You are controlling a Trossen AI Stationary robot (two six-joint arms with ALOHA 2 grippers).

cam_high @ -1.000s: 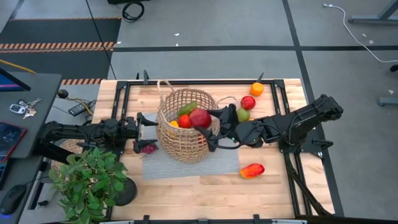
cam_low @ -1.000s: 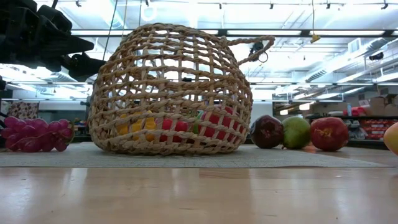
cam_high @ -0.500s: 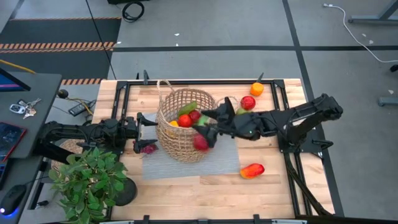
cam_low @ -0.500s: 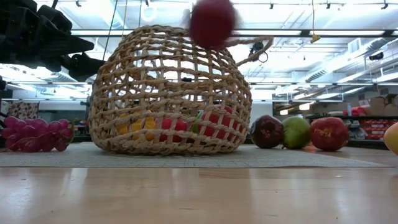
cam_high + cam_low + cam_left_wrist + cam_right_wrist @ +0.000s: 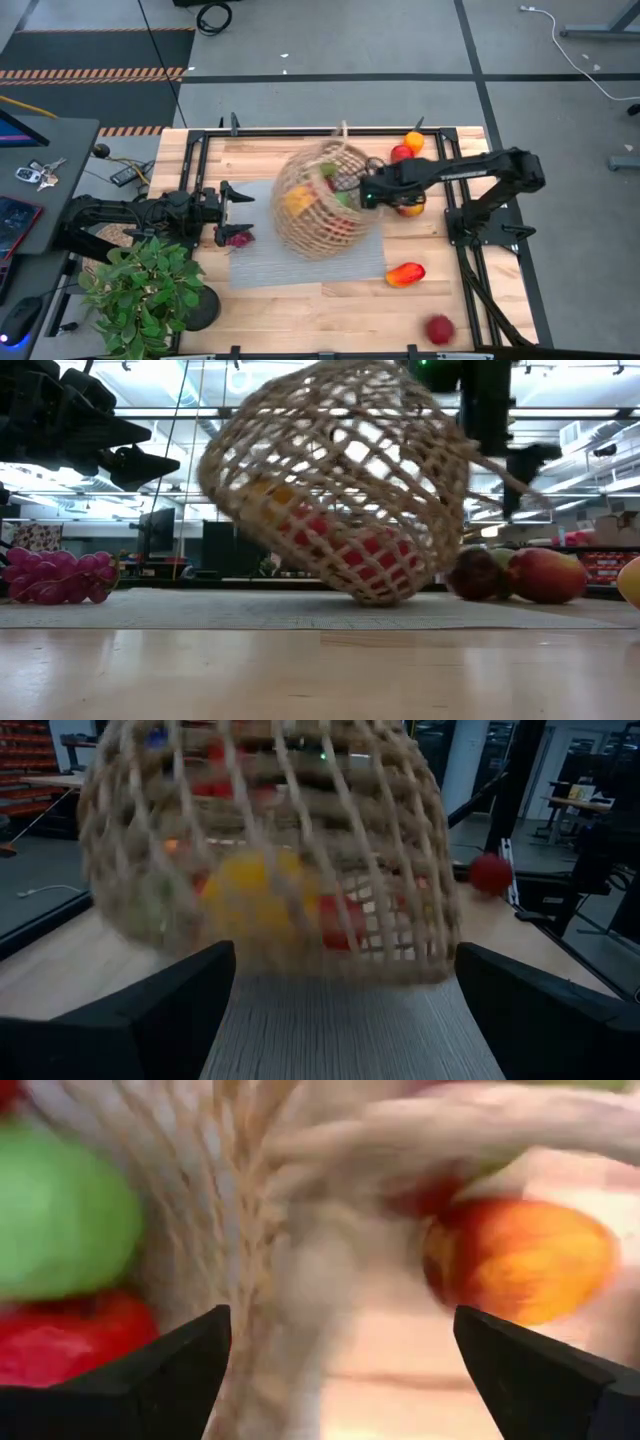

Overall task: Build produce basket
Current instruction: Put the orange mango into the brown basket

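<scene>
Now, basket: the basket (image 5: 325, 200) stood tilted over the grey mat (image 5: 262, 268) near the table's middle, blurred; the low view showed it (image 5: 340, 480) leaning with its mouth turned toward the picture's upper right and only the lower right edge near the mat; the high view did not show this tilt so clearly.
Produce inside: yellow and red pieces lay in the basket; the left wrist view gave a yellow piece (image 5: 250, 905) behind the weave; the right wrist view gave a green piece (image 5: 60, 1220) and a red one (image 5: 70, 1340) close up.
Produce outside: an orange fruit (image 5: 413, 142) and a red one (image 5: 401, 153) lay at the far side; an orange-red piece (image 5: 405, 273) lay right of the mat; a dark-red ball (image 5: 438, 329) lay near the front edge, seen from above and in the left wrist view; purple grapes (image 5: 55, 577) lay left of the basket.
Right gripper: the right gripper (image 5: 362, 190) reached to the basket's right side, at a loop handle; its own view showed fingers (image 5: 150, 1380) spread wide with weave and handle between them; whether they pressed on anything I could not tell.
Left gripper: the left gripper (image 5: 232, 207) waited well above the table at the mat's left edge, fingers (image 5: 150, 1020) spread apart, holding nothing, pointed at the basket.
Plant: a potted plant (image 5: 140, 290) stood at the front left corner.
</scene>
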